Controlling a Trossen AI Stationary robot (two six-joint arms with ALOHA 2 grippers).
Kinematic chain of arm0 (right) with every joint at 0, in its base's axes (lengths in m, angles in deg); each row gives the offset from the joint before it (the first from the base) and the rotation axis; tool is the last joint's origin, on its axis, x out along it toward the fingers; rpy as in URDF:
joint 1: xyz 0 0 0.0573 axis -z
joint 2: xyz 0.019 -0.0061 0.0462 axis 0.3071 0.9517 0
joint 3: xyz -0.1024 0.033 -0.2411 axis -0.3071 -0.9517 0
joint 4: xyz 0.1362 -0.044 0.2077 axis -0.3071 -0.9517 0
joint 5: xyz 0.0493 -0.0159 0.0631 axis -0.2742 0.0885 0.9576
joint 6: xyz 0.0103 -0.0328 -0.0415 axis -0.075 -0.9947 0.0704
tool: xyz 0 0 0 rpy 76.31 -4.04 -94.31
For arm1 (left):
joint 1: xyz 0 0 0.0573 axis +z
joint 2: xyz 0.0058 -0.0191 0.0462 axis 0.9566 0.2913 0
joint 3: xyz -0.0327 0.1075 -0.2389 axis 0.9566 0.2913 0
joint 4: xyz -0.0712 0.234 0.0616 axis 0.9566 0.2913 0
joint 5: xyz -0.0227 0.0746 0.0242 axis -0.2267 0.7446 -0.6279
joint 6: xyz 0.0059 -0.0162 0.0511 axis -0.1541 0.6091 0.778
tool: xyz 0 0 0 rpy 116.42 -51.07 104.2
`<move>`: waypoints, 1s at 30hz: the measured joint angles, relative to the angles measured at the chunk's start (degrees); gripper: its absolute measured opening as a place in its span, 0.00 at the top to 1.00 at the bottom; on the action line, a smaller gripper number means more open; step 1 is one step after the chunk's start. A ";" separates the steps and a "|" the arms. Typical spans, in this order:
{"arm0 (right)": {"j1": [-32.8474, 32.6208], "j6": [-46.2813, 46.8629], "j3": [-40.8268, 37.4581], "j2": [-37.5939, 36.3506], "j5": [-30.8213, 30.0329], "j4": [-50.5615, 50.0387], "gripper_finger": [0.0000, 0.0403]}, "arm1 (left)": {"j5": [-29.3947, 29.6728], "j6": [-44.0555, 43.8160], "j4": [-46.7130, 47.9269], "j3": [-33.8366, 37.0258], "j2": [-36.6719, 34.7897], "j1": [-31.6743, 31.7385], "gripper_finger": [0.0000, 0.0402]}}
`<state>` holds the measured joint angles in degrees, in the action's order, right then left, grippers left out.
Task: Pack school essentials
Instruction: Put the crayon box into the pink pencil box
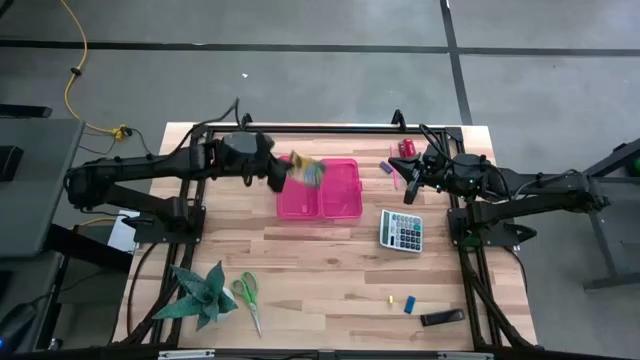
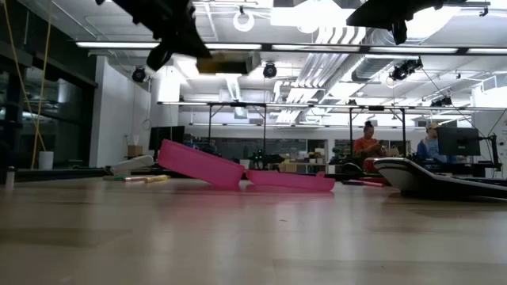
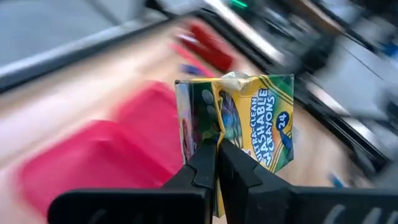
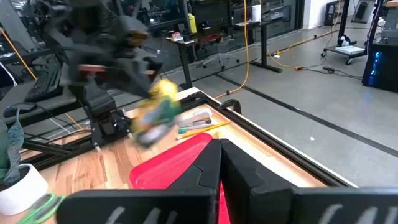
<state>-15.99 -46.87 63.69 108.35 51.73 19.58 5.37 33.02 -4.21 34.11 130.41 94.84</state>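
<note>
Near edge of the table, bottom of the high view: scissors (image 1: 247,296) lower left beside a plant (image 1: 198,294), tiny yellow and blue bits (image 1: 401,302) and a dark clip-like object (image 1: 441,318) lower right, all untouched. Mid table: calculator (image 1: 401,230), right of centre, not part of the pack. Centre: pink case (image 1: 321,189) lying open, lid half propped at an angle in the low view. Left gripper (image 1: 283,173) sits at the case's upper-left edge, fingers clenched on the crayon box (image 3: 244,133); the wrist view shows the pinch on the box's lower edge, box upright and a bit crumpled, hanging over the case's left half. Step in hand, as I read it: drop the crayons into the case. To do it well: centre over one compartment, lower until the box is nearly flat on the bottom, tilt it to lie down rather than stand, then release; the grip is thin, so move slowly or the box may swing or slip. Right gripper (image 1: 412,186) waits right of the case, fingers shut, empty. Far edge: pencils (image 4: 200,127) behind the case, stapler (image 1: 406,149) upper right.
</note>
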 joint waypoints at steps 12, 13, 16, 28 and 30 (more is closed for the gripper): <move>0.01 -0.19 0.00 0.00 -2.69 0.01 1.00 | 5.74 -24.17 -5.10 9.39 12.36 2.99 1.00; 0.00 -0.19 0.00 -0.02 -2.88 0.01 1.00 | 6.41 -24.18 -6.00 9.24 13.36 3.12 1.00; 0.01 -0.19 0.00 0.00 -2.89 0.00 1.00 | 7.09 -24.99 -8.09 8.85 16.33 3.82 1.00; 0.00 0.80 0.00 -0.02 -2.84 0.00 1.00 | 7.07 -25.88 -4.67 8.68 19.11 6.01 1.00; 0.00 0.89 0.00 0.00 -2.82 0.00 1.00 | 7.07 -24.60 -5.14 8.68 19.11 6.02 1.00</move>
<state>-15.99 -45.97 63.69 108.35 48.91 19.58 12.43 8.42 -9.34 42.79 149.52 100.86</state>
